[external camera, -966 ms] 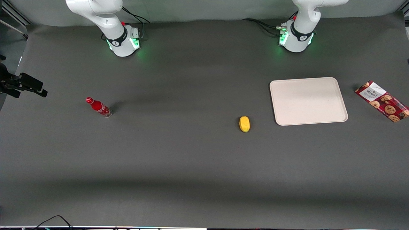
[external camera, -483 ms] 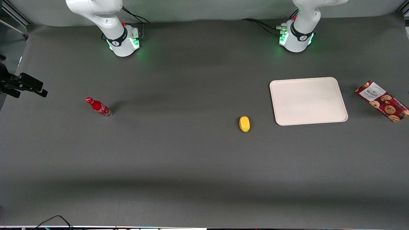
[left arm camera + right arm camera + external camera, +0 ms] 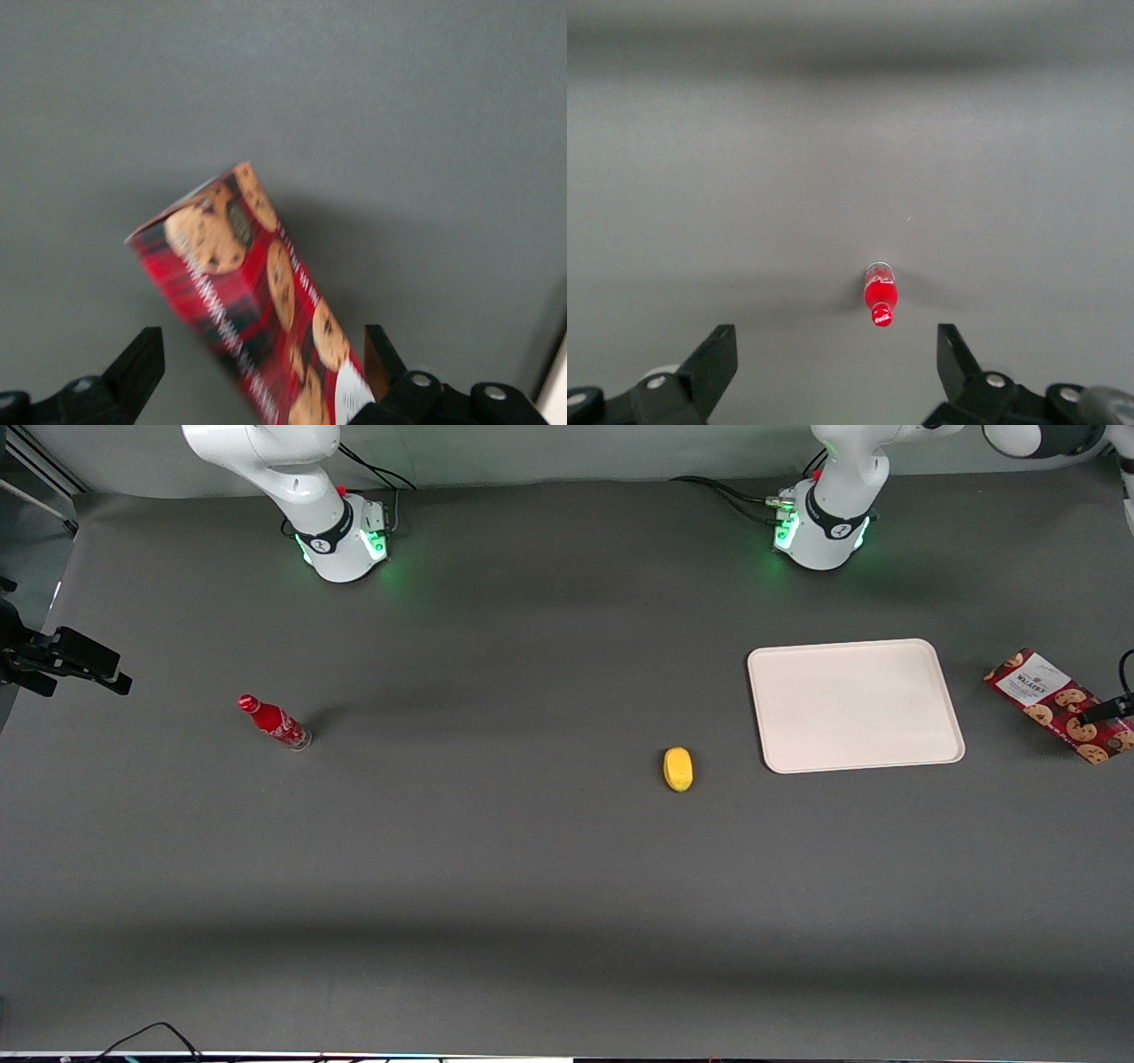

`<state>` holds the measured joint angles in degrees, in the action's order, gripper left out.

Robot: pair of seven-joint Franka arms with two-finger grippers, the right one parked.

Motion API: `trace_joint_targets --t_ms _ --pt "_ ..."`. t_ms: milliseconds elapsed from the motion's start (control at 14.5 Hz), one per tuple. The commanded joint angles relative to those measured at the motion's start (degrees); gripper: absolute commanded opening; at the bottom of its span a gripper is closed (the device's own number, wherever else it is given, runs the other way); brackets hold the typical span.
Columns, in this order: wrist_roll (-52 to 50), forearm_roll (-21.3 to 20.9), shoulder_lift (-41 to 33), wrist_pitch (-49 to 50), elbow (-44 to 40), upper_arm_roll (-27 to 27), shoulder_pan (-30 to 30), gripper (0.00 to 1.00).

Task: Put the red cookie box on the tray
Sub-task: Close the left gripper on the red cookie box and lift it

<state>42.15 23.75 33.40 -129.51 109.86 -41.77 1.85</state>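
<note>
The gripper (image 3: 264,376) is held wide open above the red cookie box (image 3: 257,319), which lies flat beside the tray (image 3: 855,704), untouched.

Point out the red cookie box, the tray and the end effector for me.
red cookie box (image 3: 1059,705): front view, middle of its top face.
tray (image 3: 855,705): front view, bare flat surface.
end effector (image 3: 264,372): left wrist view, midway between its open fingertips, above the box.
</note>
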Motion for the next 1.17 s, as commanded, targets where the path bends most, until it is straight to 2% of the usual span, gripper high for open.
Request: trace_joint_targets --t_ms 0,69,138,552,690,897,1034,1103 --pt "8.4 13.6 5.2 -3.5 0.9 -0.9 -1.0 0.66" --pt "9.7 14.9 5.7 -3.7 0.9 -0.9 -0.9 0.1" --pt "11.1 15.3 5.8 -3.8 0.8 -0.9 -0.9 0.0" --pt "11.0 14.9 4.4 -2.4 -0.3 -1.7 -1.5 0.0" --pt "10.6 13.9 1.9 1.3 -1.7 -2.4 -1.9 0.0" --pt "6.2 4.8 -2.6 13.4 -9.0 -4.6 -3.5 0.0" --pt "0.8 -2.5 -6.1 24.7 -18.0 -4.3 -3.9 0.0" --pt "-1.5 -3.7 -6.8 30.7 -23.3 -4.2 -4.3 0.0"
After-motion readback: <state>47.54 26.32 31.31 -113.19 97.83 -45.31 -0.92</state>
